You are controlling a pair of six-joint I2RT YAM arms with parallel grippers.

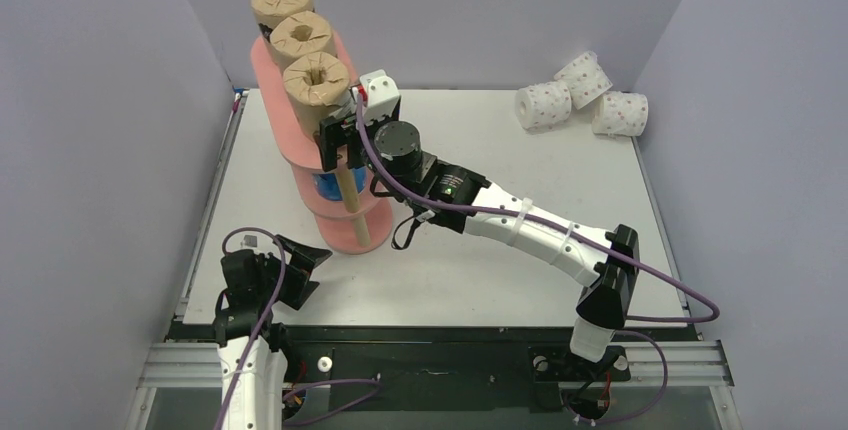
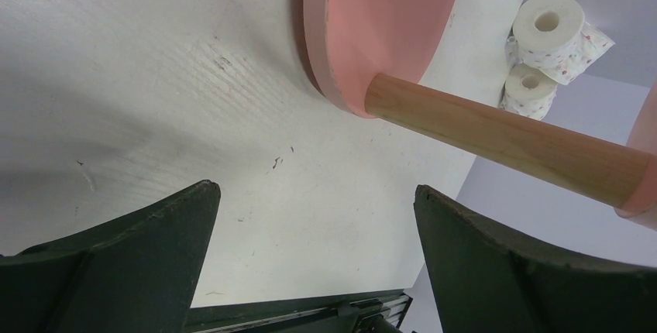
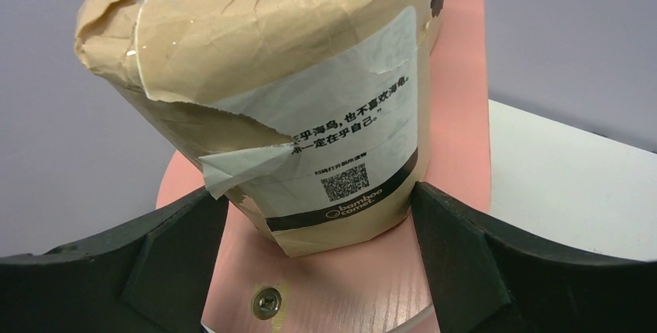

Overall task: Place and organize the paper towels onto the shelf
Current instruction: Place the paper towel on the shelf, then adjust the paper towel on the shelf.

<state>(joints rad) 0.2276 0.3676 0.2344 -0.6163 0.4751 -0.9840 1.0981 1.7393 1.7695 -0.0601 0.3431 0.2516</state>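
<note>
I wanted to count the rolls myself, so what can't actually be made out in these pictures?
- Top view: the top board of the shelf hides its lower tiers; only a blue sliver shows, so rolls there can't be counted.
- Right wrist view: the nearest brown roll fills the frame, hiding the other brown rolls.
- Left wrist view: only two dotted rolls show clearly; the third is mostly hidden behind them.

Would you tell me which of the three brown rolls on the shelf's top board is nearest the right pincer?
The brown roll at the near end of the top board; the right pincer straddles it, while the other two stand farther back.
</note>
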